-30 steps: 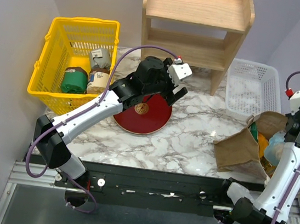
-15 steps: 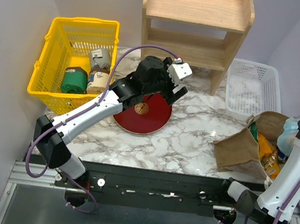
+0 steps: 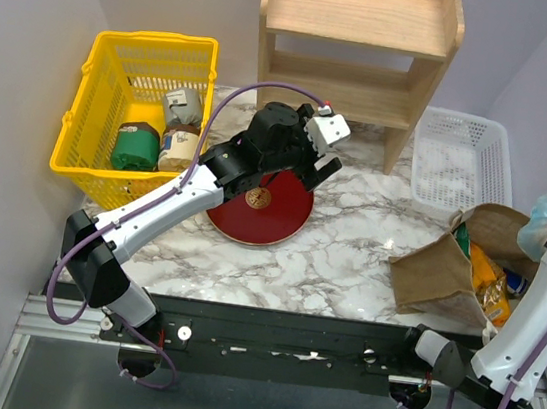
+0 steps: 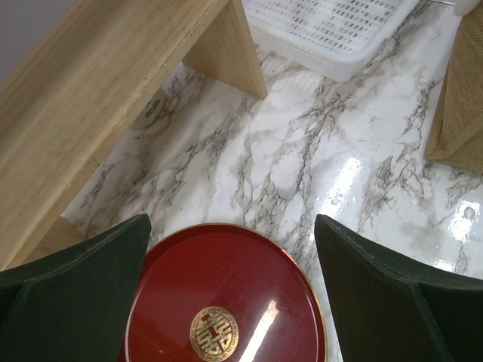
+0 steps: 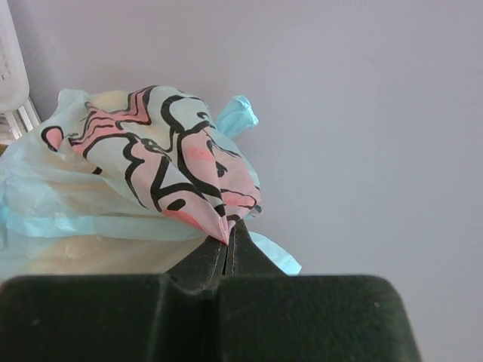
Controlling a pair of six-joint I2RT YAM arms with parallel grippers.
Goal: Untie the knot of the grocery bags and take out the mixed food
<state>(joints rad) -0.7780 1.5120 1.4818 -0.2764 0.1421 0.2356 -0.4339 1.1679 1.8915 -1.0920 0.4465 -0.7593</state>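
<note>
My right gripper [image 5: 230, 235] is shut on a pinched fold of the light-blue plastic bag [image 5: 143, 173], printed in pink and black. It holds the bag in the air by the right wall [image 3: 537, 225]. Below it the brown paper bag [image 3: 441, 272] stands upright on the marble, mouth up. A yellow-orange snack packet [image 3: 490, 285] shows in that mouth. My left gripper [image 4: 232, 226] hangs open over a red round plate [image 4: 226, 302], nothing between its fingers. The knot is not visible.
A yellow basket [image 3: 92, 130] with wrapped jars stands at the far left. A wooden shelf [image 3: 356, 34] stands at the back, and a white mesh tray [image 3: 461, 159] lies to its right. The red plate [image 3: 258, 208] lies mid-table.
My right arm has risen and swung to the right, lifting the light-blue bag up away from the paper bag. The left arm has not moved.
</note>
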